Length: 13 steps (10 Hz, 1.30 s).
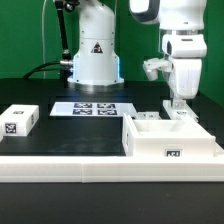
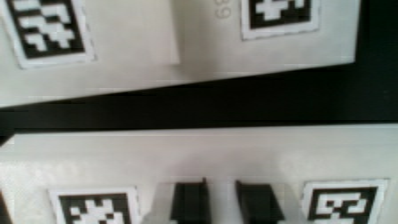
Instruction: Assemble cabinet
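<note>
The white cabinet body [image 1: 170, 143] stands at the front on the exterior view's right, open side up, with a tag on its front wall. My gripper [image 1: 178, 103] is just behind it, low over a small white panel [image 1: 186, 116]. In the wrist view my gripper [image 2: 222, 200] hangs over that panel's tagged face [image 2: 107, 165], and its jaws are almost together, with only a thin white strip between them. Another tagged white part [image 2: 160, 45] lies beyond a dark gap. A further small tagged panel [image 1: 18, 121] lies far on the exterior view's left.
The marker board [image 1: 92, 108] lies flat mid-table in front of the robot base [image 1: 92, 60]. A raised white rim [image 1: 60, 165] runs along the table's front edge. Black table surface shows between the left panel and the cabinet body.
</note>
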### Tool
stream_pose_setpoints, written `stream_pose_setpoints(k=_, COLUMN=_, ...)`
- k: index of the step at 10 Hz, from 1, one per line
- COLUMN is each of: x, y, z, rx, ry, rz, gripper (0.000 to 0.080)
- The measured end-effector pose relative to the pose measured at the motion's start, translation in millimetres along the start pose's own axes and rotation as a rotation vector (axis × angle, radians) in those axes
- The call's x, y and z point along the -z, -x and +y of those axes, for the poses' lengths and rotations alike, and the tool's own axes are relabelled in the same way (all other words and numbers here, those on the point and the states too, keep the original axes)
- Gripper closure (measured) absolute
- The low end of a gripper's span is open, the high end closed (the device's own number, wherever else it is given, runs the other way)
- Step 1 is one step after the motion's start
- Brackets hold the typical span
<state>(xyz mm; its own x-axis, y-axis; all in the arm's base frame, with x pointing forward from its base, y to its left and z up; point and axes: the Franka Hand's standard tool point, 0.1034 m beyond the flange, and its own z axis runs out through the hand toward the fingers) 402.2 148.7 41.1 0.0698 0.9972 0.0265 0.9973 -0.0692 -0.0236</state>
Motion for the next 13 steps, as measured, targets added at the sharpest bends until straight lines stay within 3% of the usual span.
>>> stream_pose_setpoints(k=2, x=17.9, y=19.0, z=5.8, rx=0.013, ry=0.015, rz=-0.018, gripper=0.0729)
stream_pose_setpoints(k=4, x=20.3, y=41.7, z=15.9, rx=0.047, ry=0.019, rz=-0.019, gripper=0.0729)
stream_pose_setpoints(k=7, x=18.5, y=42.3, z=15.2, rx=0.019, ry=0.015, rz=-0.018, gripper=0.0729)
stream_pose_setpoints(k=11, x=20.2, y=42.0, z=39.1, rx=0.024, ry=0.031, rz=-0.011, gripper=0.0729)
stream_pose_setpoints(k=13, x=22.8, y=40.4, z=41.7, rx=0.009, ry=0.035, rz=-0.011, gripper=0.0729)
